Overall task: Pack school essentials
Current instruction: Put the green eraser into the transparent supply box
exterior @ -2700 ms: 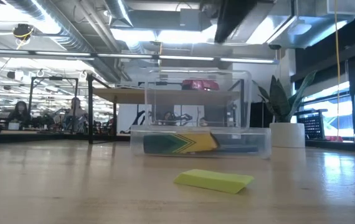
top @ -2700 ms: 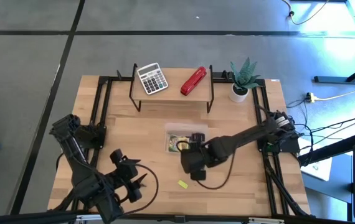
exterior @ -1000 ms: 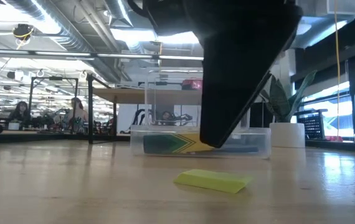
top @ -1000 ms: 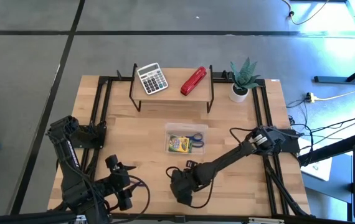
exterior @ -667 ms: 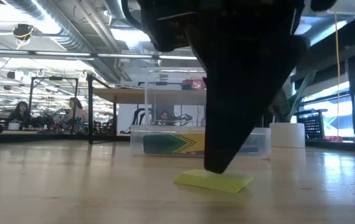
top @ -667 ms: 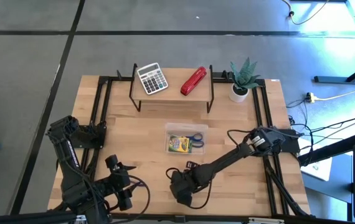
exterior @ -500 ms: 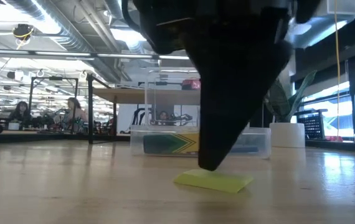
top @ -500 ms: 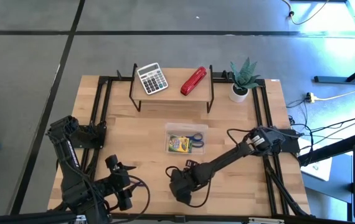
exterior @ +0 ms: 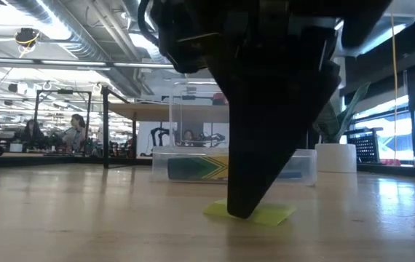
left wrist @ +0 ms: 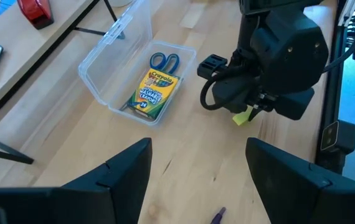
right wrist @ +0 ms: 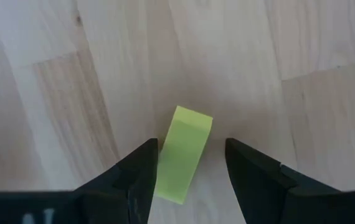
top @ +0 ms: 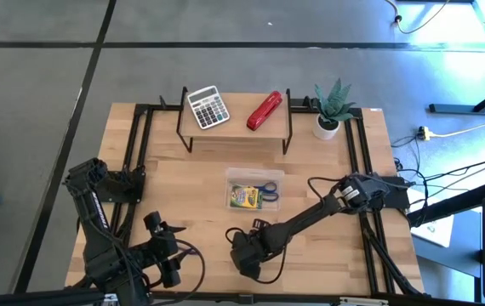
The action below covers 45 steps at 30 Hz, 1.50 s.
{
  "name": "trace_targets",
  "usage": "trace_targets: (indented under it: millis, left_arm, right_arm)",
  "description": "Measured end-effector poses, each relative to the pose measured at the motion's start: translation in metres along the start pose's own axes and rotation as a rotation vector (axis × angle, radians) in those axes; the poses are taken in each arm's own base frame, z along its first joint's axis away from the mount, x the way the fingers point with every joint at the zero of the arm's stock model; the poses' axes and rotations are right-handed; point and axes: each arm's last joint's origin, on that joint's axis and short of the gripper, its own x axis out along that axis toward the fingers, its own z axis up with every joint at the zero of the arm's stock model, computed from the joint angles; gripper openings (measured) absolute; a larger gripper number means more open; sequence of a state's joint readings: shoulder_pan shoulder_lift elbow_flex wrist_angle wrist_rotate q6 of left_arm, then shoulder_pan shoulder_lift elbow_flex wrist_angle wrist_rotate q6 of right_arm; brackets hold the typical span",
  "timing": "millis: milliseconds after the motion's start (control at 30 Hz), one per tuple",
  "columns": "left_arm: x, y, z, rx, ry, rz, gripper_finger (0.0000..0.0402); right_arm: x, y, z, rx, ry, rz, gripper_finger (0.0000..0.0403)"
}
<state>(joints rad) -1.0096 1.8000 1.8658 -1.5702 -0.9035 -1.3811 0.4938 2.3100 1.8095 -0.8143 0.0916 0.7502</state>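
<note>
The right tool (right wrist: 188,163) is down at the bench (top: 183,195) near its front edge, its fingers (right wrist: 141,180) spread to either side of the tiny yellow block (right wrist: 184,154), which lies flat on the wood; the right wrist view shows slim gaps on both sides, so the block is straddled and not pinched. From above, the arm's dark body hides the block completely, and in the low view the tool's black tip covers only the middle of it, leaving most of it showing. Behind it, in the middle of the bench, stands the clear plastic box (top: 254,176) with the yellow-green printed box (left wrist: 152,95) and the blue-handled scissors (left wrist: 164,61) lying inside. The left tool (left wrist: 196,162) waits at the front left corner with its fingers apart and nothing between them. A thin purple tip (left wrist: 218,217), cut off by the frame edge, lies near it; too little shows to name it. The grey calculator (top: 208,107) and the red stapler (top: 265,110) sit on the rack at the back, beside a potted plant (top: 332,106).
</note>
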Motion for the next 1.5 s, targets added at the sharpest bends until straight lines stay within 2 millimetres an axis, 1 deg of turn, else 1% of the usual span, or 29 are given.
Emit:
trace_targets:
  millis: [100, 200, 300, 500, 633, 933, 1100, 1367, 1500]
  left_arm:
    - [0.000, 0.000, 0.000, 0.000, 0.000, 0.000, 0.0254]
    - [0.000, 0.000, 0.000, 0.000, 0.000, 0.000, 0.0254]
    - [0.000, 0.000, 0.000, 0.000, 0.000, 0.000, 0.0254]
    - [0.000, 0.000, 0.000, 0.000, 0.000, 0.000, 0.0254]
    - [0.000, 0.000, 0.000, 0.000, 0.000, 0.000, 0.0254]
    - [0.000, 0.000, 0.000, 0.000, 0.000, 0.000, 0.0254]
    - [0.000, 0.000, 0.000, 0.000, 0.000, 0.000, 0.0254]
    - [0.000, 0.000, 0.000, 0.000, 0.000, 0.000, 0.0253]
    - [0.000, 0.000, 0.000, 0.000, 0.000, 0.000, 0.0253]
  right_arm:
    - [0.001, 0.000, 0.000, 0.000, 0.001, -0.001, 0.0188]
    - [0.001, 0.000, 0.000, 0.000, 0.002, -0.002, 0.0177]
    - [0.001, 0.000, 0.000, -0.001, -0.004, -0.011, 0.0151]
    - [0.002, 0.000, 0.000, -0.023, -0.013, -0.014, 0.0088]
    - [0.001, 0.000, 0.000, -0.026, -0.015, -0.015, 0.0061]
    - [-0.005, 0.000, 0.001, -0.023, -0.016, -0.001, 0.0056]
    - [-0.012, -0.001, 0.001, -0.021, -0.018, 0.003, 0.0053]
    - [-0.013, -0.002, 0.001, -0.021, -0.016, -0.010, 0.0051]
    - [-0.013, -0.005, 0.003, -0.015, -0.010, -0.019, 0.0043]
